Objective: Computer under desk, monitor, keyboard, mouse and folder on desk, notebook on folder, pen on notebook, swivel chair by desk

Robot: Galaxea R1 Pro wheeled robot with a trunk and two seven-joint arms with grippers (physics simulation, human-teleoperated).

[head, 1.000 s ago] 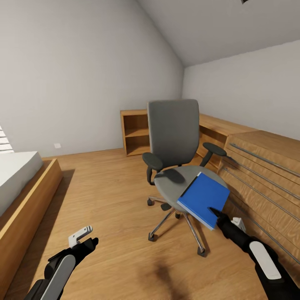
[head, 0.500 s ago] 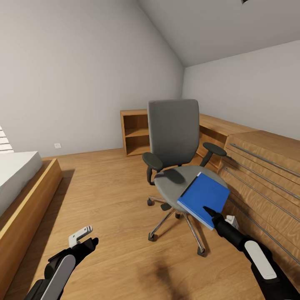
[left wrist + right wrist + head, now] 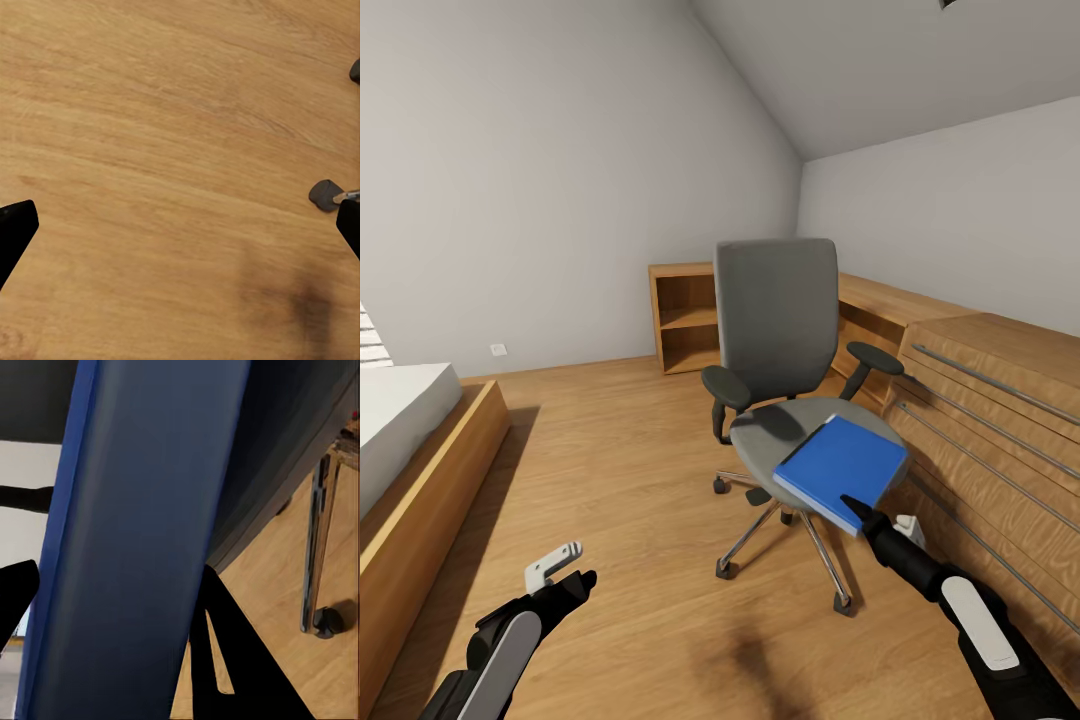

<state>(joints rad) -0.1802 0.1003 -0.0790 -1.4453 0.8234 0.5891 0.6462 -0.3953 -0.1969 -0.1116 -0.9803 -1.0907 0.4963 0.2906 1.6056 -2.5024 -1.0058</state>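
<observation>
Here, folder (image 3: 843, 465) between right end effector (image 3: 857, 508) fingers.

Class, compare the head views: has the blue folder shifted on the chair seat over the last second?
Yes. The folder has slid leftward, further onto the swivel chair seat, with the right gripper at its near edge.

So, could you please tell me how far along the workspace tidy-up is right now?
Nothing looks finished yet. In hand: the right gripper has its jaws around the near edge of the blue folder, which overhangs the swivel chair seat. The left gripper hangs open over the floor. Left: carrying the folder to the desk and everything after that.
</observation>
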